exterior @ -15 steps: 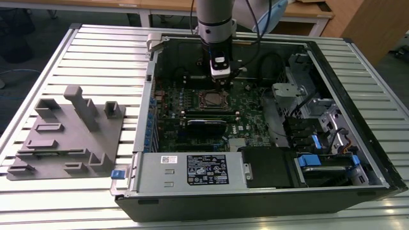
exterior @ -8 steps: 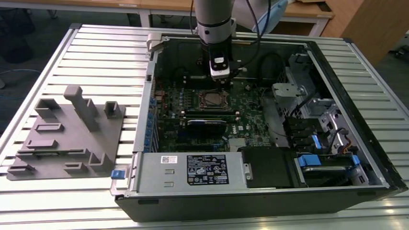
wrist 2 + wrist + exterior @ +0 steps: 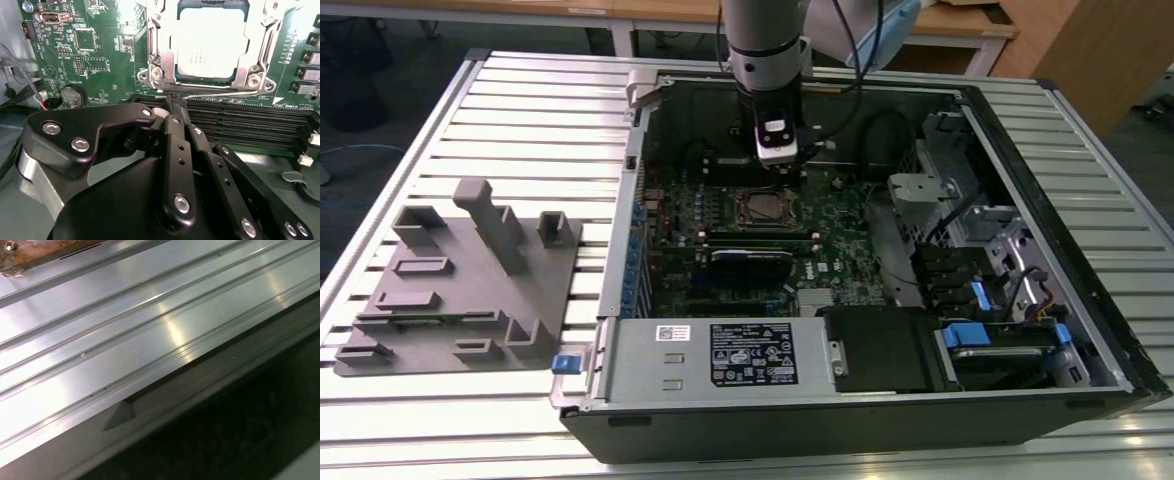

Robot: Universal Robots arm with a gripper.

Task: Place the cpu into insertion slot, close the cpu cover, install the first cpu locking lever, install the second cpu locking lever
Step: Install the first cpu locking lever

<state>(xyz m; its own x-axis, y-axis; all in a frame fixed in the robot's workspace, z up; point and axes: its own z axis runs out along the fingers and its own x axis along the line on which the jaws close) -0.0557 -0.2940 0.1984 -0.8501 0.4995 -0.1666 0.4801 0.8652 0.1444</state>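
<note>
Jaws pressed together at lever (image 3: 215, 94) beside cpu cover (image 3: 260, 55), cpu (image 3: 210, 42) seated.

In the second wrist view you are losing the top edge of the cpu cover (image 3: 210, 75) and the cpu (image 3: 210, 42) to the picture's edge, and the hand (image 3: 172, 107) is hiding where its fingertips are meeting the lever wire; in the exterior view the insertion slot (image 3: 765, 208) is showing too small to tell
</note>
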